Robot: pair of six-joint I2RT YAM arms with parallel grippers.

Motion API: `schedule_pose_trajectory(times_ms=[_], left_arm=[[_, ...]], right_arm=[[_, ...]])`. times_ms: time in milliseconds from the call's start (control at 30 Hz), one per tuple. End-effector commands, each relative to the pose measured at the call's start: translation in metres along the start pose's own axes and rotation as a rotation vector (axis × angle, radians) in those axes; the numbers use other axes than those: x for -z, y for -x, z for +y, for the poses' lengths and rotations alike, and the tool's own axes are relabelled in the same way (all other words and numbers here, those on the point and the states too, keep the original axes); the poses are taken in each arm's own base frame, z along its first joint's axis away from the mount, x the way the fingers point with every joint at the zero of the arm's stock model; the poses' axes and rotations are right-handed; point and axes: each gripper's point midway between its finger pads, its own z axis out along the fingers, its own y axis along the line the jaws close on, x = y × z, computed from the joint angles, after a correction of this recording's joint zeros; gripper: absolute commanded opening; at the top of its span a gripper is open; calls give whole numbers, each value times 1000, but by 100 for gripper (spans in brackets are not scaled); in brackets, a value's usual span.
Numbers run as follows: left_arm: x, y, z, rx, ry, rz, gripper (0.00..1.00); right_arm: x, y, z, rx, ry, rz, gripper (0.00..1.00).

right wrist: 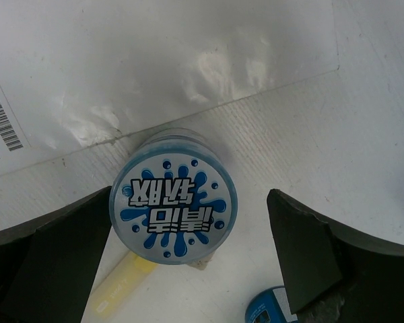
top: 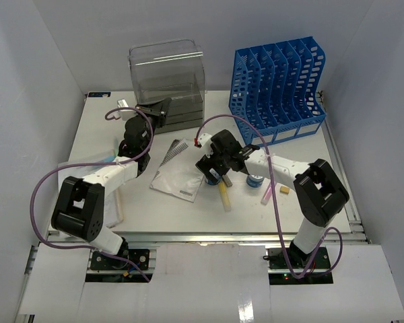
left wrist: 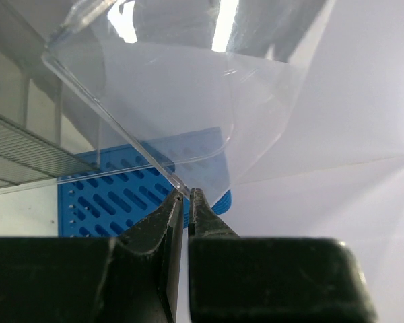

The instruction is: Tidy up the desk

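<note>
**White desk, clear box, blue-lidded jar**

The white desk (top: pixel 155 212) lay flat and wide beneath both my arms. At its far edge stood a clear plastic drawer box (top: pixel 167 74) and a blue slotted file rack (top: pixel 279 84); what the drawers held I could not tell. My left gripper (left wrist: pixel 186 195) pinched the thin edge of the box's transparent panel (left wrist: pixel 175 114). My right gripper (right wrist: pixel 188 232) was spread wide on either side of a round jar (right wrist: pixel 174 205) with a blue splash-printed lid, beside a glossy pouch (right wrist: pixel 155 67) and a pale yellow stick (right wrist: pixel 121 286).

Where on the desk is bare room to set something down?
Bare: the front strip of the desk between the plastic sleeve and the metal rail, and the back-left corner beside the drawer box. Crowded: the centre under the right hand, with jars and a yellow marker.
</note>
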Motion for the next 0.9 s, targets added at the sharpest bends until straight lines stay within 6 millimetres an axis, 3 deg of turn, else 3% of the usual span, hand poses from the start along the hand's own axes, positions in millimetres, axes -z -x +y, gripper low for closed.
schedule_pose_trajectory(times_ms=[0, 167, 267, 333, 467, 600, 867], left_arm=[[4, 20, -66, 3, -153, -39, 0], [6, 22, -76, -1, -168, -38, 0], [6, 23, -79, 1, -175, -38, 0], [7, 24, -80, 2, -175, -39, 0], [7, 25, -83, 1, -182, -37, 0], [6, 24, -86, -4, -188, -32, 0], [3, 24, -90, -12, -180, -28, 0]], right_arm=[[-3, 16, 2, 23, 20, -44, 89], [3, 22, 7, 51, 53, -69, 54], [9, 29, 10, 71, 71, -95, 18], [17, 39, 9, 96, 74, -126, 10], [43, 75, 5, 200, 68, -239, 8], [74, 133, -6, 327, -12, -384, 8], [93, 208, -30, 711, -359, -600, 8]])
